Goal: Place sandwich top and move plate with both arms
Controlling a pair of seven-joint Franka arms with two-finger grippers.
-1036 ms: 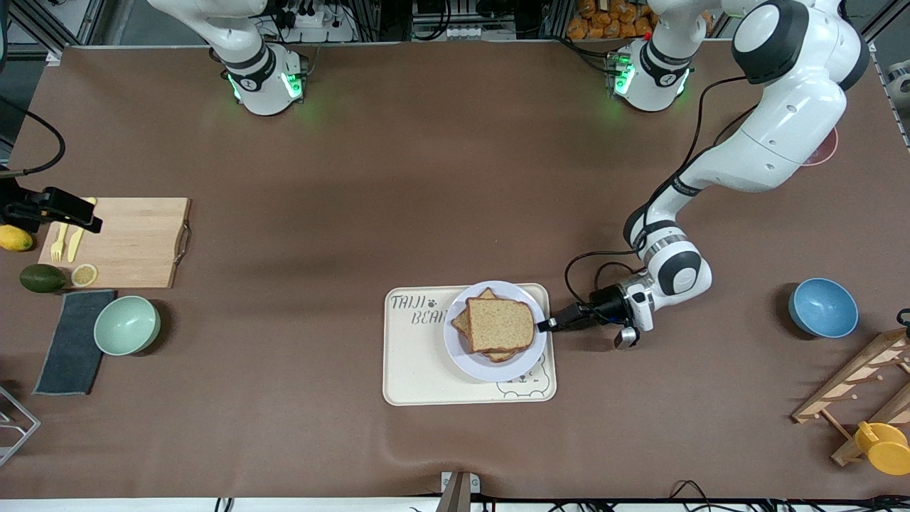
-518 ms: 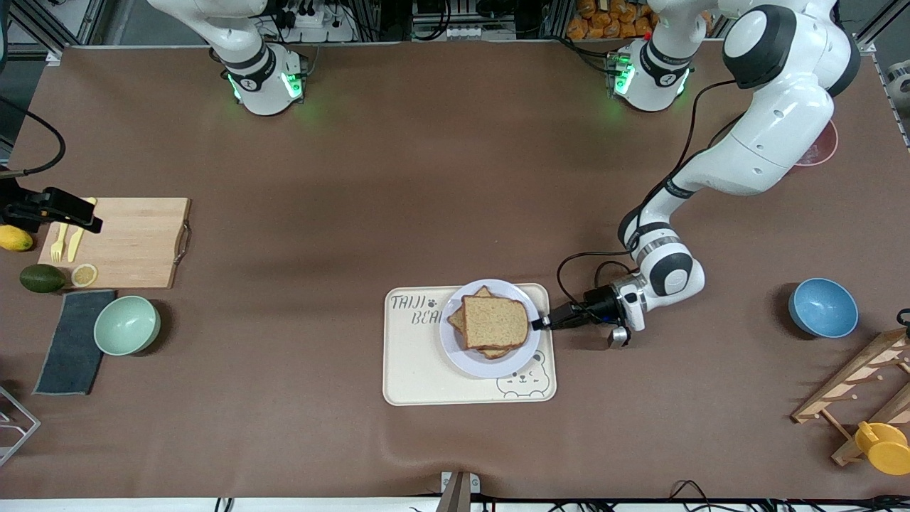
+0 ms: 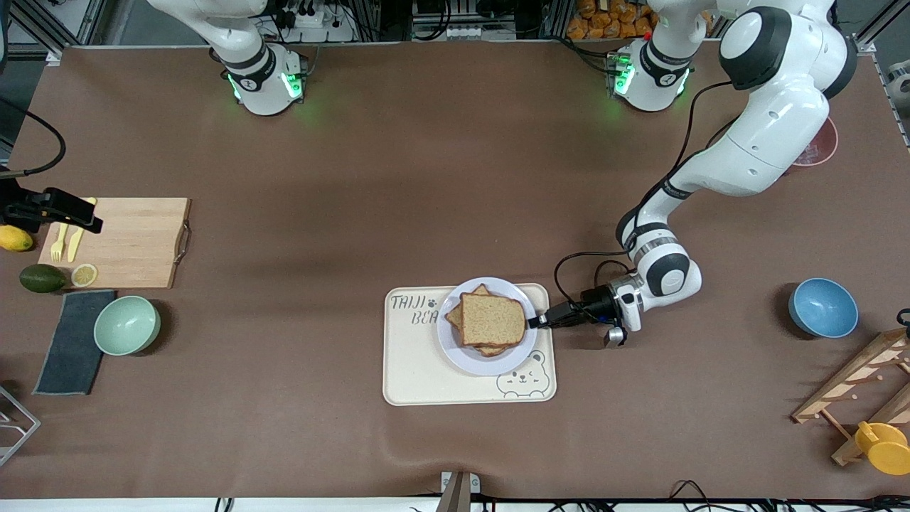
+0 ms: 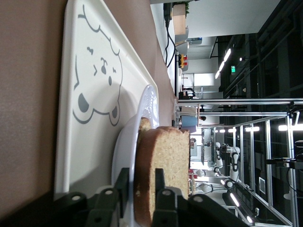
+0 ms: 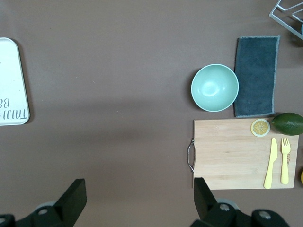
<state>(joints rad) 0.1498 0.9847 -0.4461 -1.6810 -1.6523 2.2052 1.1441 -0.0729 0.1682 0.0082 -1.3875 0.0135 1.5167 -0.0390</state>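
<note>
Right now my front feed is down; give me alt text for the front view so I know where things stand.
The left gripper sits at the rim of the plate, which carries the sandwich top stacked on another slice and rests on a cream bear tray. The right arm waits, its gripper at the left edge of this view.

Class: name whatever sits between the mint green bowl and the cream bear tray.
Nothing: bare brown table between the mint green bowl and the tray, seen in front and right wrist views.
</note>
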